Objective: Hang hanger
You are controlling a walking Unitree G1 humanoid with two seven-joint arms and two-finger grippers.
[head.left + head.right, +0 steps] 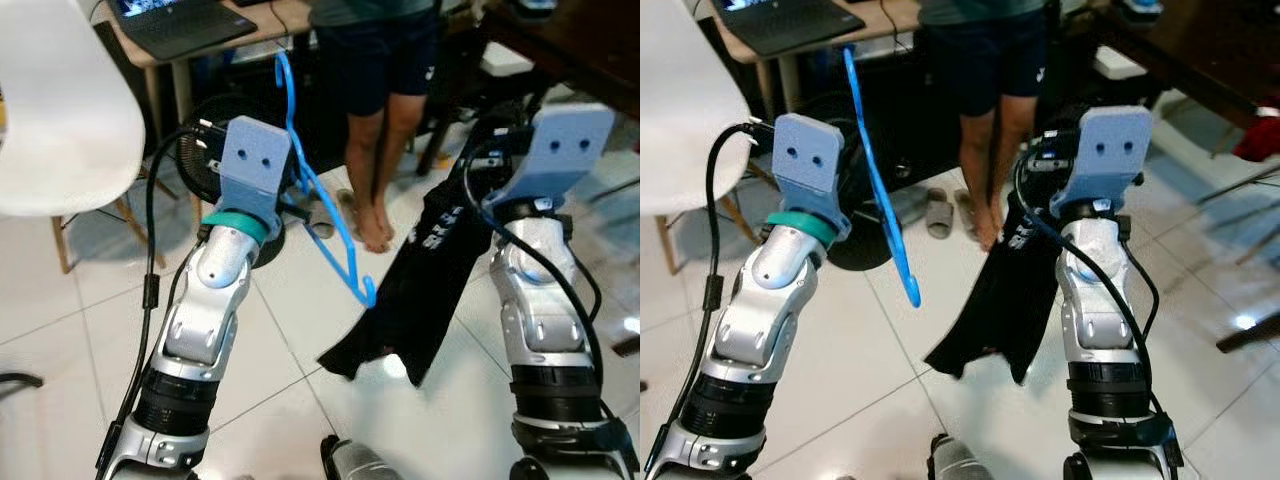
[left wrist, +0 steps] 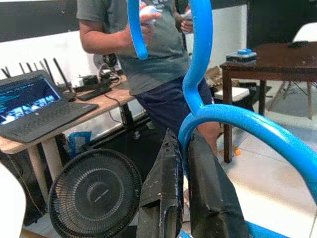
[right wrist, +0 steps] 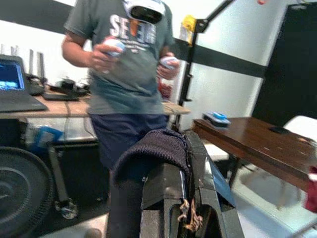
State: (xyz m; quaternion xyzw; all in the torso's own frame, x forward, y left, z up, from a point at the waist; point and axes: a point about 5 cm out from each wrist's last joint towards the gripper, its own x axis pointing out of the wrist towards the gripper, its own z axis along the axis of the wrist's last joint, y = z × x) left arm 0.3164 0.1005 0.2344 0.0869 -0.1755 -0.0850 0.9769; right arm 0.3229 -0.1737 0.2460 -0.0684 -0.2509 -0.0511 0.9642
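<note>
A blue plastic hanger (image 1: 318, 190) is held up by my left gripper (image 2: 182, 163), whose black fingers (image 2: 159, 188) are shut on its blue bar (image 2: 237, 126); the hook (image 1: 284, 75) points up. My right gripper (image 3: 190, 163) is shut on a black garment (image 1: 425, 285) that hangs down from it toward the floor; its dark fabric (image 3: 153, 148) drapes over the fingers. The hanger's lower end (image 1: 368, 292) sits close beside the cloth.
A person (image 1: 385, 90) stands barefoot just ahead, holding controllers (image 3: 115, 47). A black floor fan (image 2: 94, 193) stands behind my left arm, below a desk with a laptop (image 1: 180, 25). A white chair (image 1: 60, 110) is at left, a dark wooden table (image 3: 257, 144) at right.
</note>
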